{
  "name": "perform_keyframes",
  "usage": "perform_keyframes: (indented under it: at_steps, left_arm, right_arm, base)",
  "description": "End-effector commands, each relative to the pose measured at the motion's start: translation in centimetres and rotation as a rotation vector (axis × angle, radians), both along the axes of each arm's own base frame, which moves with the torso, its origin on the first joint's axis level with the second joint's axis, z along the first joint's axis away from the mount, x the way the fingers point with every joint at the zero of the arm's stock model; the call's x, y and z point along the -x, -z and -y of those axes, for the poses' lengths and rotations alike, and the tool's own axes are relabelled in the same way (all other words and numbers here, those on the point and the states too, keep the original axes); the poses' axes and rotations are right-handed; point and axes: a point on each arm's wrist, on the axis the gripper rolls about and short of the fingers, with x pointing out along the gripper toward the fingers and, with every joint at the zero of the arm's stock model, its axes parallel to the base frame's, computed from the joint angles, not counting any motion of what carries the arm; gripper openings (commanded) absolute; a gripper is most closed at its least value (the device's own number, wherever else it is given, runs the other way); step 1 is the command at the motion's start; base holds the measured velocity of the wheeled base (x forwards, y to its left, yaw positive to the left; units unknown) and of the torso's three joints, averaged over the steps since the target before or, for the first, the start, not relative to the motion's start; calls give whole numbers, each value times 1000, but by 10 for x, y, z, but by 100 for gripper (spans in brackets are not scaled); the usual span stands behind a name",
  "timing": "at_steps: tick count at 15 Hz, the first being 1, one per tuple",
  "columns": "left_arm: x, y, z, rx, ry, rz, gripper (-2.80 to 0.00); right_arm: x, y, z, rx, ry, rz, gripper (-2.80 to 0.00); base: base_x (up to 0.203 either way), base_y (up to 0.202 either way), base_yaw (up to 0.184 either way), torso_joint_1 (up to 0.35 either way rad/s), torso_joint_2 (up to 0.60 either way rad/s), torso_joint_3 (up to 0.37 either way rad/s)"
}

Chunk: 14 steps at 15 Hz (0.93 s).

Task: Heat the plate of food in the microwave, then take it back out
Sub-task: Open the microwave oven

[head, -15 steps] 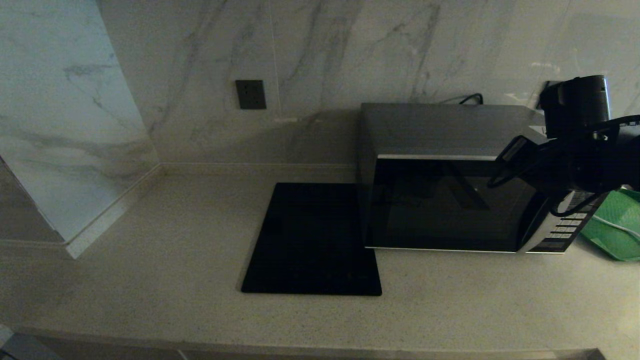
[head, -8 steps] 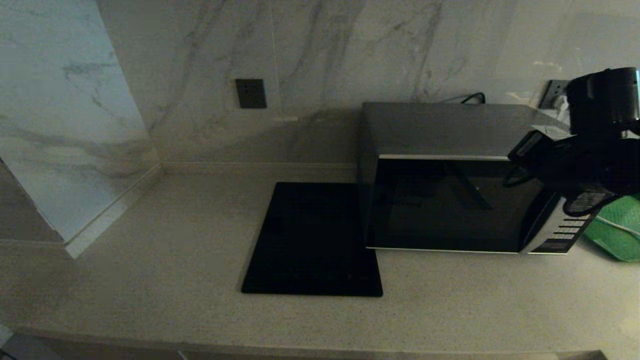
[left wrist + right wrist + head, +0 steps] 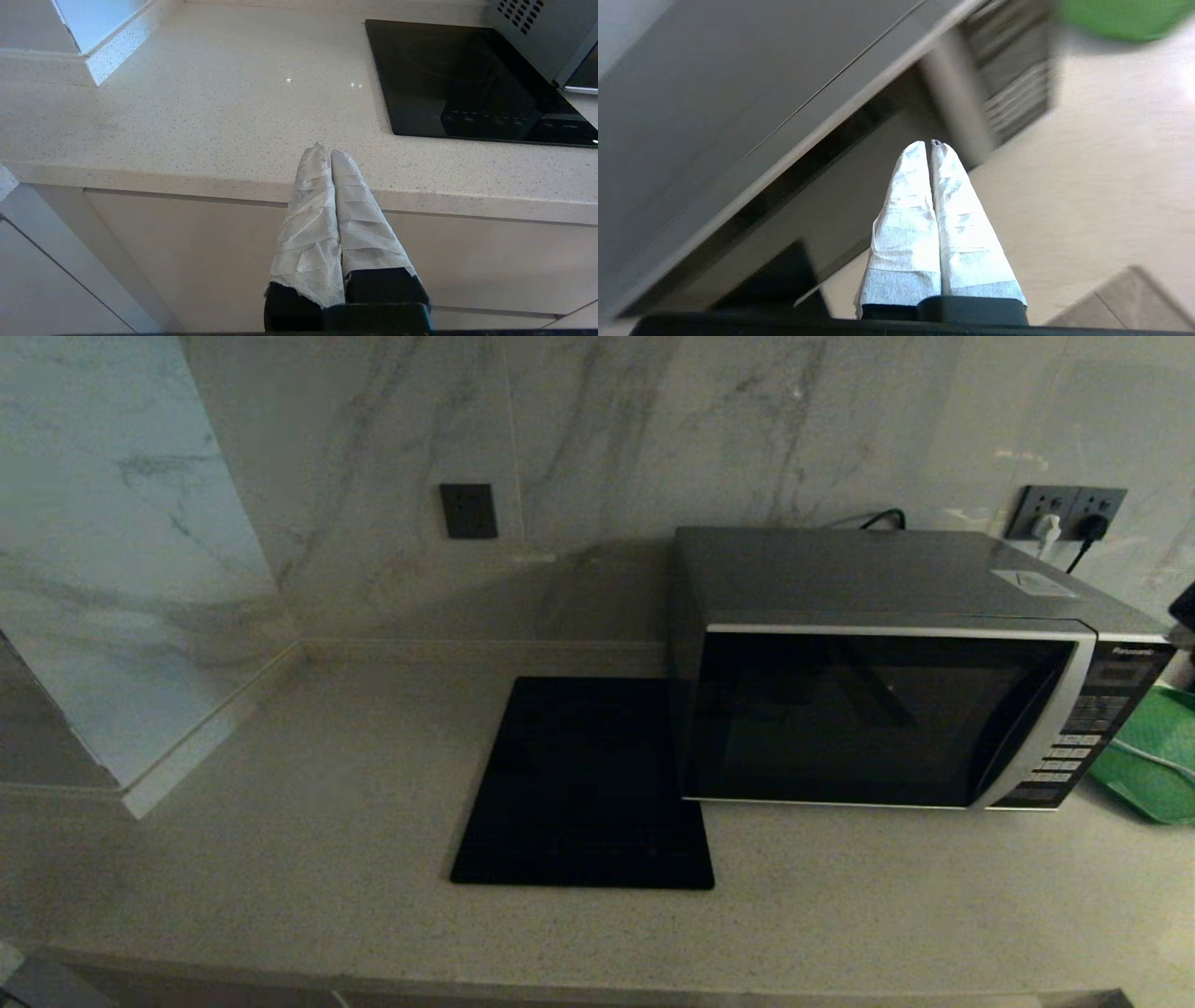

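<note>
Microwave (image 3: 896, 681) stood with its door closed at the counter's (image 3: 280, 859) back right, hard against the black slab (image 3: 583, 784) on its left; a green tray (image 3: 1153, 765) lay beyond its button panel at the right edge; you could not see the plate of food anywhere. Your right pincer (image 3: 930, 145) hung pressed closed and empty off the microwave's front corner; your left pincer (image 3: 325, 151) sat closed, empty, parked at the counter's front edge.

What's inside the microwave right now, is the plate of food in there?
The microwave has its door closed, and the dark glass shows only dim reflections. Whether a plate sits inside cannot be seen. No plate shows on the countertop either.
</note>
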Motion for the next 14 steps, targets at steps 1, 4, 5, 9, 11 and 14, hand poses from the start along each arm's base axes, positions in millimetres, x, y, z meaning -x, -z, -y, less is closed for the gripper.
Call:
perform_keyframes:
  at_steps: [1, 4, 5, 9, 11, 14]
  left_arm:
    - [0, 0, 0, 1, -1, 0, -280]
    - [0, 0, 0, 1, -1, -1, -280]
    - [0, 0, 0, 1, 0, -1, -280]
    - [0, 0, 0, 1, -1, 0, -280]
    - [0, 0, 0, 1, -2, 0, -280]
    - [0, 0, 0, 1, -2, -1, -280]
  right_arm:
    - [21, -7, 32, -58, 34, 25, -280]
    - [38, 3, 68, -240, -80, 7, -280]
    - [43, 9, 80, -322, -138, 13, -280]
    - [28, 57, 137, -623, -291, -8, -280]
    - [14, 91, 169, -719, -334, -22, -280]
    - [-9, 145, 208, -774, -353, -53, -280]
  base:
    - [0, 0, 0, 0, 0, 0]
    - [0, 0, 0, 0, 0, 0]
    - [0, 0, 0, 0, 0, 0]
    - [0, 0, 0, 0, 0, 0]
    - [0, 0, 0, 0, 0, 0]
    - [0, 0, 0, 0, 0, 0]
